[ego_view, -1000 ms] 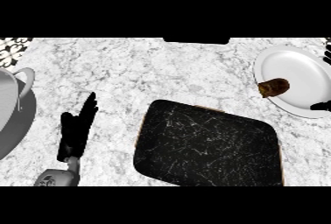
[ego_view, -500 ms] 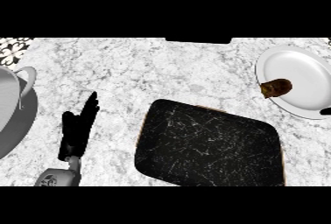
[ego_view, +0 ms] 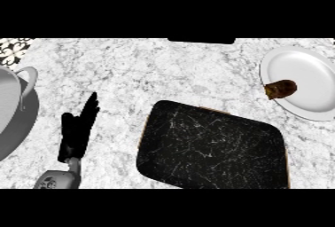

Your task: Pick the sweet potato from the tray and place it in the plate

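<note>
Sweet potato (ego_view: 281, 88) on plate (ego_view: 307, 71) edge, tray (ego_view: 209, 148) nearby

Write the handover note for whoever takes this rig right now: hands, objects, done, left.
Left hand: open, fingers straight, resting on the counter left of the tray.
Right hand: not in view.
Sweet potato: lying on the left rim of the white plate, partly over the edge.
Tray: dark, nothing on it.
Done: sweet potato is off the tray and at the plate.
Left: check that it sits securely on the plate.
</note>
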Motion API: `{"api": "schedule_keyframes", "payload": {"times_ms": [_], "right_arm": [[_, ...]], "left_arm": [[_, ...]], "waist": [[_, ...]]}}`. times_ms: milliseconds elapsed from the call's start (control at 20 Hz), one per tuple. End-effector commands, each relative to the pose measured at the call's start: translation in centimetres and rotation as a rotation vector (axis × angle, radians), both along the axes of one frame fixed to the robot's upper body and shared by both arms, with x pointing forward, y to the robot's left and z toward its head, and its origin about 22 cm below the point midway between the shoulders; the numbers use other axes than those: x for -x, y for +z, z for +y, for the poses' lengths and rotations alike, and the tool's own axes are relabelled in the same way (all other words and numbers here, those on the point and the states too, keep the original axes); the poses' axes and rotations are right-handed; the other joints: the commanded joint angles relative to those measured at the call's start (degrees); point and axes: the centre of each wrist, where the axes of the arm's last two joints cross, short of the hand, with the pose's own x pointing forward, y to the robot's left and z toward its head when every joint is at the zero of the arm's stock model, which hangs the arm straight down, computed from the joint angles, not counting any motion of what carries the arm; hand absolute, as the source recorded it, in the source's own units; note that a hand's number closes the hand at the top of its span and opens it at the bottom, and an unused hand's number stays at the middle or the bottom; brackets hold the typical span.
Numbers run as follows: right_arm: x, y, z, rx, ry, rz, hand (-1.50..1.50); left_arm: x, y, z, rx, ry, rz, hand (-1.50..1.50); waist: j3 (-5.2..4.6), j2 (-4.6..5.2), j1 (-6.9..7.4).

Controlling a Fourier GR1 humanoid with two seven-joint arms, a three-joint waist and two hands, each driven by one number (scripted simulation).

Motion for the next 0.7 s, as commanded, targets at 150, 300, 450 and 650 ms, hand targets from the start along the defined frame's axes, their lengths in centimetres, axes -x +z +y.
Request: {"api": "schedule_keyframes", "payload": {"times_ms": [150,300,450,650], "right_arm": [[1.2,0.9,-1.6,-0.051,0.015,-0.058,-1.50],[1.8,0.1,-1.8,-0.030,-0.047,-0.054,-1.50],[2.3,0.1,-2.2,-0.042,-0.073,-0.055,-1.50],[3.2,0.2,-3.0,-0.023,-0.095,-0.047,-1.50]], "left_arm": [[0.3,-0.1,0.1,-0.014,-0.014,-0.009,0.00],[0.0,-0.4,-0.5,0.014,-0.006,-0.014,0.00],[0.3,-0.2,-0.9,-0.003,-0.015,0.009,0.00],[0.4,-0.3,-0.5,-0.007,-0.014,-0.002,0.00]], "waist": [[0.06,-0.04,0.35],[0.09,0.33,0.29],[0.17,0.09,0.32],[0.24,0.35,0.53]]}}
